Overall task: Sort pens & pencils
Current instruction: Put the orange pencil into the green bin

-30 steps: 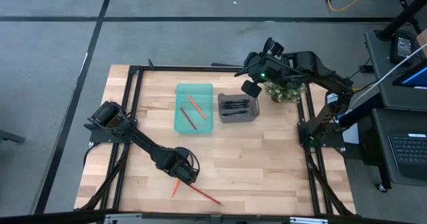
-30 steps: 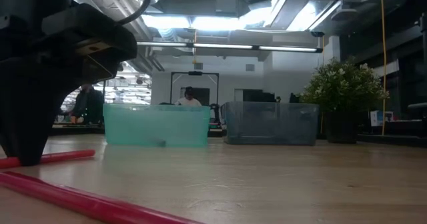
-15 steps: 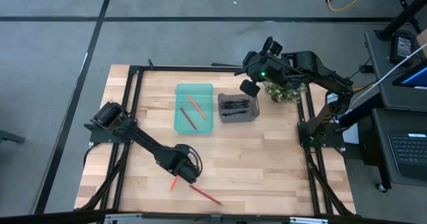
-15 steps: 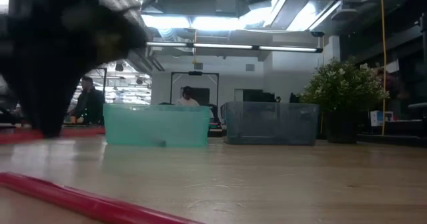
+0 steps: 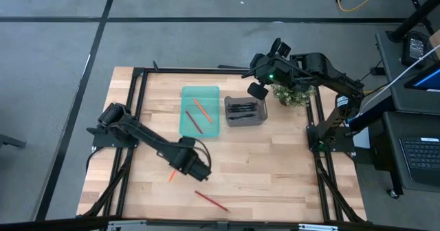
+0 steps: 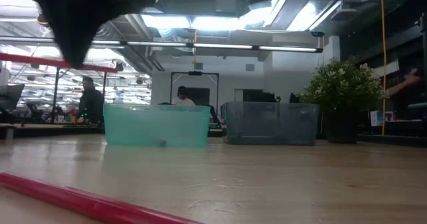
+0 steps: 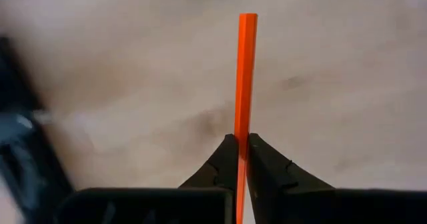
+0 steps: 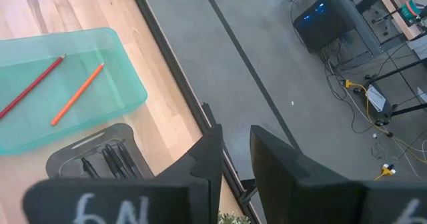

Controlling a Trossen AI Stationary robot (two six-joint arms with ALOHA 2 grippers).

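Since the earlier frame, left gripper [image 5: 180,168] has lifted its orange pencil [image 7: 244,91] off the wooden table [image 5: 275,162], fingers clamped on it, lower left of centre in the high view. One red pencil [image 5: 210,201] lies near the bottom edge. Beyond the table: an open workspace with people seated. Teal bin [image 5: 200,111] holds two pencils; grey bin [image 5: 245,111] holds black pens [image 5: 241,109]. Right gripper [image 5: 259,88] hangs above the grey bin, fingers slightly parted, empty.

Two pencils [image 8: 57,89] lie in the teal bin [image 8: 127,91] — black pens [image 8: 110,159] fill the grey tray [image 8: 67,159] beside it.
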